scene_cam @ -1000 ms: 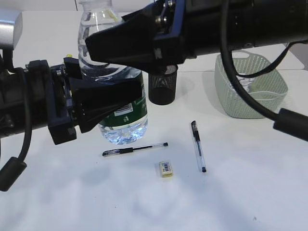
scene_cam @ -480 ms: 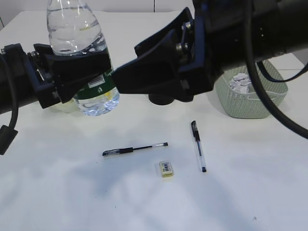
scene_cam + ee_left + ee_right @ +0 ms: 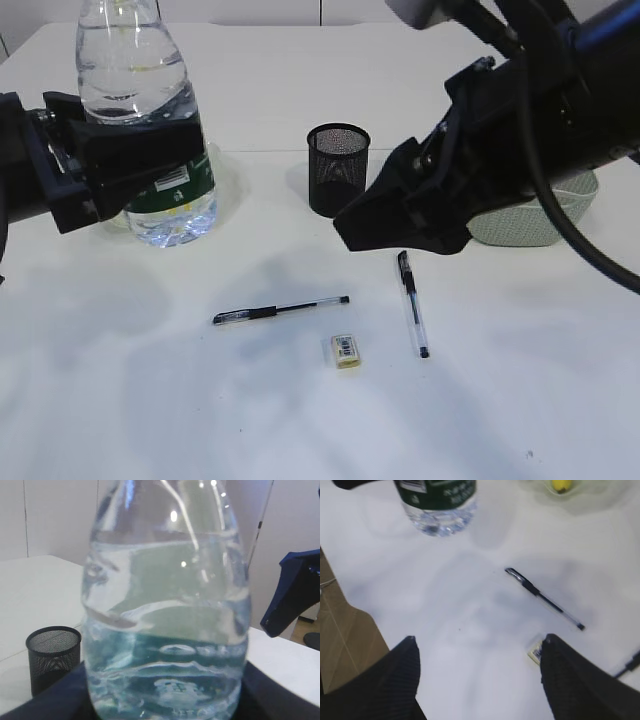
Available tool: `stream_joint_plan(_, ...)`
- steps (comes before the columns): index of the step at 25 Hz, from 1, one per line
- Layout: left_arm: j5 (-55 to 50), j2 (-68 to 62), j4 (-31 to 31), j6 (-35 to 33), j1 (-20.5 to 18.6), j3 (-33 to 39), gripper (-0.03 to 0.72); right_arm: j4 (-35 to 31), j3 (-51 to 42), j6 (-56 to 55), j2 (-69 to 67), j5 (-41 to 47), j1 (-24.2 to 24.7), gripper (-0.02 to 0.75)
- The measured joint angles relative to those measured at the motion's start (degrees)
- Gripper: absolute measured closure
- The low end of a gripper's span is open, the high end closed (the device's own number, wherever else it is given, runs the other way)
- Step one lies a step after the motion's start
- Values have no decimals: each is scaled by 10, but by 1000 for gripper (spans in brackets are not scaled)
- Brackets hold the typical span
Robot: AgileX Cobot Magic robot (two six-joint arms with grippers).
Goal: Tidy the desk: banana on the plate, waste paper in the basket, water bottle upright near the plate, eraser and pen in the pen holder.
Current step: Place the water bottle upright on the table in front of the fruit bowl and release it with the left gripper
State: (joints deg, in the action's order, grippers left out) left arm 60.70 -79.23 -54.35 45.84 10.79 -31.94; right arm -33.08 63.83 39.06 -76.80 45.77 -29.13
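Observation:
My left gripper [image 3: 150, 165] is shut on the water bottle [image 3: 140, 120] and holds it upright at the left, its base well above the table. The bottle fills the left wrist view [image 3: 165, 605] and shows in the right wrist view [image 3: 437, 505]. My right gripper [image 3: 395, 225] is open and empty [image 3: 480, 639], above the table right of the middle. Two pens [image 3: 280, 311] [image 3: 411, 300] and the eraser [image 3: 345, 350] lie on the table; one pen [image 3: 545, 599] and the eraser [image 3: 536, 652] lie under the right gripper. The banana [image 3: 561, 485] lies on the plate [image 3: 590, 502].
The black mesh pen holder [image 3: 338, 170] stands behind the pens and also shows in the left wrist view [image 3: 52, 655]. The green basket [image 3: 530, 228] at the right is mostly hidden by my right arm; its contents are hidden. The table's edge shows in the right wrist view [image 3: 350, 605].
My left gripper has carried the bottle left. My right arm has swung right and down, uncovering the pen holder and covering most of the basket.

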Motion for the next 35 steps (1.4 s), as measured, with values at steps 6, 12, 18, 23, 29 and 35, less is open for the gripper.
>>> stream_joint_plan(6,-34,19,-7,2,-21,0,288,201,0,-230,10,14,0,181)
stream_joint_plan(12,-42,20,-8,3,-72,0,288,340,15,-335,12,99,0,181)
stream_joint_plan(18,-40,-9,16,-64,-92,0,288,390,15,-387,12,123,0,182)
stream_joint_plan(23,20,-86,72,-119,-92,0,288,421,15,-416,12,123,0,183)
stream_joint_plan(29,18,-170,108,-196,-93,0,288,435,16,-420,12,127,0,184)
stream_joint_plan(35,18,-220,138,-233,-93,-5,288,440,16,-420,12,127,0,185)
